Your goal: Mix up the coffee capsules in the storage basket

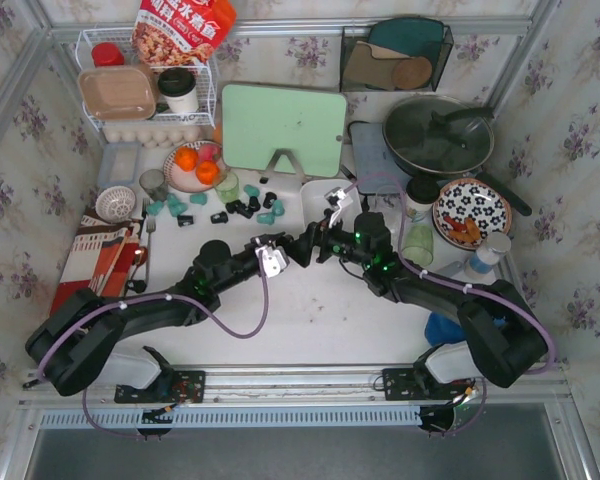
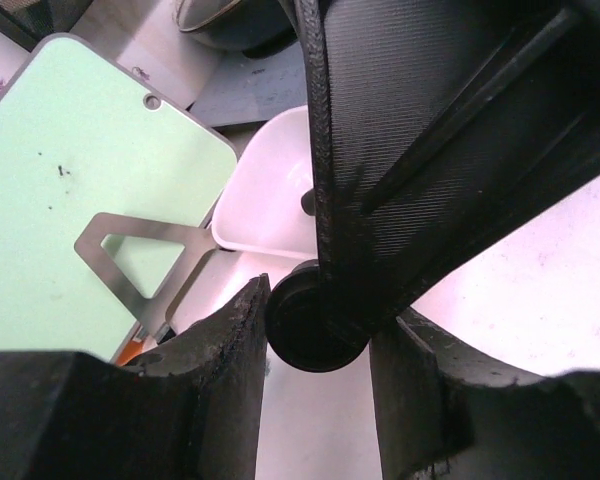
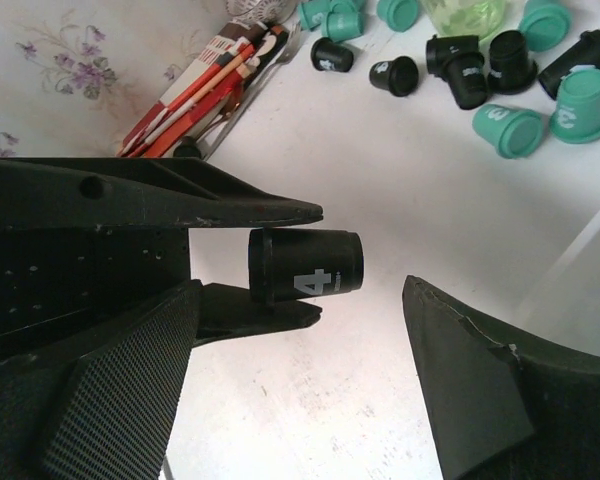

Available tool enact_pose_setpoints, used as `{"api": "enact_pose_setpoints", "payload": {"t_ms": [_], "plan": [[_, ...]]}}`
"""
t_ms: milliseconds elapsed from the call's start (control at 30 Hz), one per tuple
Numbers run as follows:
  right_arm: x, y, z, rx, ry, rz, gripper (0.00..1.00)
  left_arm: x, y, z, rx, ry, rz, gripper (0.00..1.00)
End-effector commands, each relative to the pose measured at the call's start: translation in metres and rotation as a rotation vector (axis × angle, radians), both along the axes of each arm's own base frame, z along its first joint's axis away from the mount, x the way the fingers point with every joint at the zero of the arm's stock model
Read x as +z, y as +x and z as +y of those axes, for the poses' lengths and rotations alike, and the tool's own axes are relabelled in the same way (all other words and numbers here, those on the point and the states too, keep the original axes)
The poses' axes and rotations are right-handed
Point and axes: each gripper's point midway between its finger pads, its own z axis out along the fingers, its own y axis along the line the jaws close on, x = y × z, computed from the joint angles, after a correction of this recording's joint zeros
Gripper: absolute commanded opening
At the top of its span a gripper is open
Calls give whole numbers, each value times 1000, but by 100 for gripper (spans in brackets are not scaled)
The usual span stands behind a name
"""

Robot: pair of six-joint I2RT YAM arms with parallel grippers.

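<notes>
Over the middle of the worktop (image 1: 310, 320), the left pincer (image 2: 315, 335) is clamped narrowly on one black capsule (image 3: 305, 265); the right pincer (image 3: 302, 300) stands wide around that capsule, its fingers clear of it on both sides. Toward the far edge, the other coffee capsules (image 1: 242, 207) lie loose, left of the white storage basket (image 1: 315, 195).
</notes>
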Motion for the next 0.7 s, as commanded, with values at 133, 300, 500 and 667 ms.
{"api": "enact_pose_setpoints", "payload": {"t_ms": [133, 300, 500, 667], "plan": [[2, -16, 14, 126, 53, 43, 85, 30, -8, -5, -35, -95, -47, 34], [0, -16, 15, 132, 53, 54, 80, 34, -11, -8, -48, -105, -46, 34], [-4, -15, 16, 136, 49, 66, 71, 37, -12, -12, -55, -107, -48, 34], [-6, -11, 15, 121, 50, 80, 43, 35, -9, -12, -43, -96, -36, 35]]}}
